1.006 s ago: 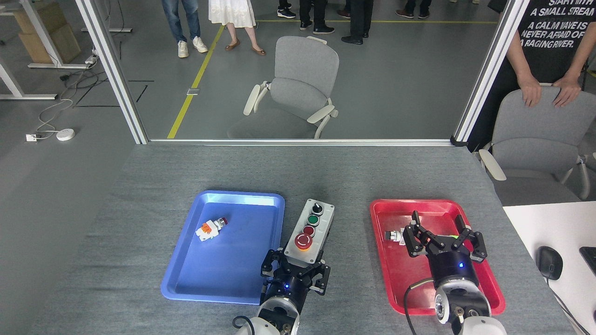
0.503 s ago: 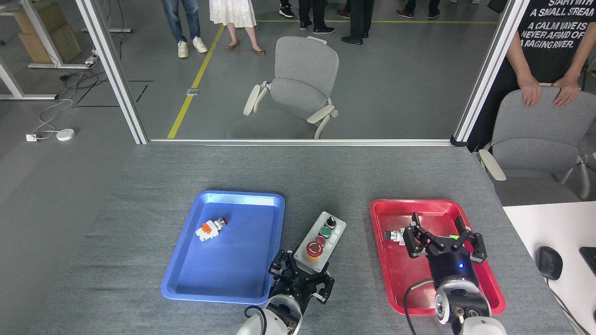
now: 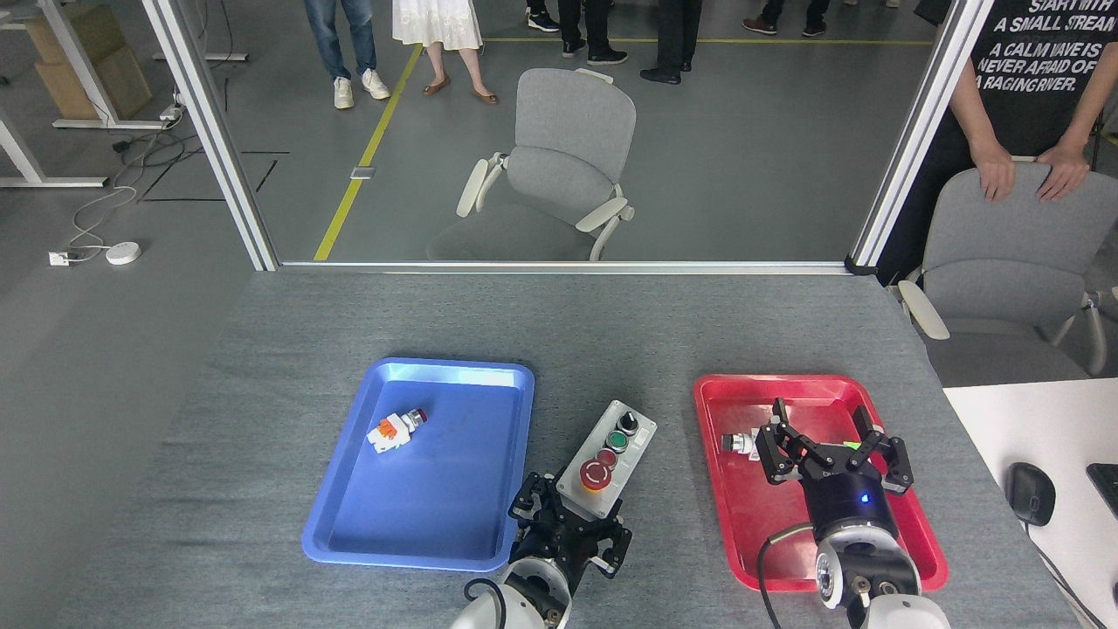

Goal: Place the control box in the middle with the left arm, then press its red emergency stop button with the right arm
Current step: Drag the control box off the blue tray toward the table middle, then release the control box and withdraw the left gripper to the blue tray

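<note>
The control box (image 3: 609, 456), light grey with a row of buttons on top, lies tilted on the grey tabletop in the middle (image 3: 664, 489), between the two trays. Its red emergency stop button (image 3: 596, 473) is at the near end, facing up. My left gripper (image 3: 572, 524) is at that near end, shut on the control box, with a finger on either side. My right gripper (image 3: 819, 411) hovers open over the red tray (image 3: 751, 542), holding nothing and well to the right of the box.
A blue tray (image 3: 419, 515) on the left holds a small white-and-orange switch part (image 3: 395, 429). The red tray holds a small silver-and-black part (image 3: 738, 443). Chairs and people stand beyond the table's far edge; a white desk with a mouse (image 3: 1031, 492) is at the right.
My left gripper has drawn back toward me and a little to the right with the control box, which now sits lower and turned more to the right. The right arm has not moved.
</note>
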You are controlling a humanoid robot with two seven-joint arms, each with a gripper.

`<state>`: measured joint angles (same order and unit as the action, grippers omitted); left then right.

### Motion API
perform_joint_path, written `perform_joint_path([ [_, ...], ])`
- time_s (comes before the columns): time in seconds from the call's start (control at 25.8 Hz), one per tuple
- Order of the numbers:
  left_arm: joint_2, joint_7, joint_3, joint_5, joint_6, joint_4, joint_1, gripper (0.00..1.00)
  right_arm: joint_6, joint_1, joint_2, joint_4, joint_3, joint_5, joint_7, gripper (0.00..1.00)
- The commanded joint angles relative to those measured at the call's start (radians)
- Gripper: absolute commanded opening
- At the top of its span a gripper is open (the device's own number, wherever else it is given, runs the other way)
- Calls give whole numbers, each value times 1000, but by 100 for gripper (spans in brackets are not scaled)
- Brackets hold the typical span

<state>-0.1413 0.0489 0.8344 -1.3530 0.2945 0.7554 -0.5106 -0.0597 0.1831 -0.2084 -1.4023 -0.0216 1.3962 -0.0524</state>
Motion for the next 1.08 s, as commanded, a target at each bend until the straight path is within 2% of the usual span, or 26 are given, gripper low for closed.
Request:
perform_joint_path([
  [0.0,0,-15,2,-5,26,22,6,94,0,-1,1,0,0,0,3,98],
  [0.27,20,-15,-12,-5,34,211,110,98,0,-1,0,0,0,0,3,98],
  [0.43,118,-17,-32,2,35,347,181,98,0,-2,0,-1,0,0,3,98],
  [0.74,258,-17,-190,6,14,650,311,98,0,-7,-2,-1,2,0,3,98],
  [0.89,275,-18,-282,6,14,725,331,98,0,-8,-13,-1,5,0,3,98],
  [1.05,267,-27,-408,8,-15,734,333,98,0,-8,-8,2,9,0,3,96],
])
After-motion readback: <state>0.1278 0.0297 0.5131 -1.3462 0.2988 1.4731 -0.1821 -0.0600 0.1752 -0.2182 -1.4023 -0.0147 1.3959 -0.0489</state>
